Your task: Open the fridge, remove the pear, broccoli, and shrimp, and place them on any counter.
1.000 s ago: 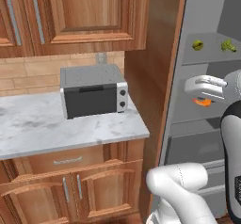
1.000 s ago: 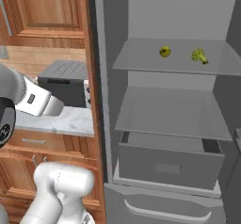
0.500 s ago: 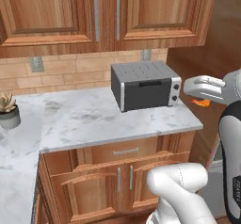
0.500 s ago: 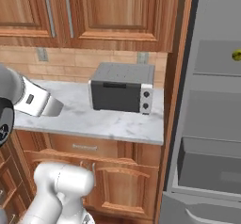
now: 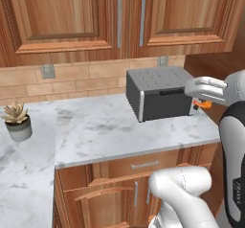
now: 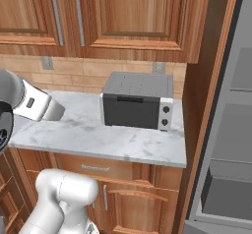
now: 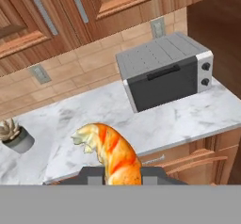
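At the far left of the left base view, a potted succulent [image 5: 16,121] sits on the counter [image 5: 95,131], well apart from everything else; the marble between it and the toaster oven [image 5: 160,94] is bare. The gripper hangs back in front of the counter, near the robot, jaws clenched on the shrimp [image 5: 205,105], which pokes out as an orange bit under the white hand. In the hand view the shrimp [image 7: 111,153] is big and close, curved, pinched between the finger tips, with the counter [image 7: 188,117] and oven [image 7: 164,70] beyond it. In the right base view, the fridge [image 6: 231,130] stands open at the far right, grey shelves and a drawer visible; pear and broccoli can't be made out there.

Step in hand, as I judge it: carrying the shrimp to the counter for placing. Next move calls for bringing the hand over bare marble, likely left of or in front of the oven, lowering until the shrimp is just above the slab, then releasing. Pear and broccoli look not yet placed.
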Available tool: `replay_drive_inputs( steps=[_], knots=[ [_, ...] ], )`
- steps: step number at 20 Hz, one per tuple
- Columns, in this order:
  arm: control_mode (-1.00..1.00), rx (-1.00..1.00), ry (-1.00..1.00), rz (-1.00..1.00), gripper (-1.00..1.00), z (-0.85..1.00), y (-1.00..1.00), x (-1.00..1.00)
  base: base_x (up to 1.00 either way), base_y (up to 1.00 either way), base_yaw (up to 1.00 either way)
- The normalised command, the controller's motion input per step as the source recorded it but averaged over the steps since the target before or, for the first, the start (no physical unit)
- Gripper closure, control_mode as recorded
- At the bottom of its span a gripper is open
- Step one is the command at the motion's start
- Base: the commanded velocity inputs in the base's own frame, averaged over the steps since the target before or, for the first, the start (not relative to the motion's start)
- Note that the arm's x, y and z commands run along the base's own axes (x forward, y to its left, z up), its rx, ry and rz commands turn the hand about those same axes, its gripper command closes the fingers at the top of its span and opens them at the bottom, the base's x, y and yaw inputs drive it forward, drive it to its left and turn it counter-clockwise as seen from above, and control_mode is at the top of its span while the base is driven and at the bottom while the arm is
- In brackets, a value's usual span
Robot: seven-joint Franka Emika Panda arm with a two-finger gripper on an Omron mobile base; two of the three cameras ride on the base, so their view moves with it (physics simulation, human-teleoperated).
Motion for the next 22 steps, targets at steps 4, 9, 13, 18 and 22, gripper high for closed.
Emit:
replay_drive_inputs(
  steps=[4, 9, 13, 18, 22],
  knots=[
    [1.00, 0.00, 0.00, 0.00, 1.00, 0.00, 0.00, 0.00, 0.11, 0.05, 0.00],
    [-1.00, -0.06, 0.17, 0.06, 1.00, -0.61, 0.35, 0.00, 0.00, 0.00, 0.00],
    [-1.00, -0.10, 0.30, 0.11, 1.00, -0.42, 0.42, 0.09, 0.00, 0.00, 0.00],
    [-1.00, -0.05, 0.28, 0.15, 1.00, -0.45, 0.49, 0.34, 0.00, 0.00, 0.00],
    [-1.00, -0.03, 0.21, 0.15, 1.00, -0.57, 0.61, 0.51, 0.00, 0.00, 0.00]
  ],
)
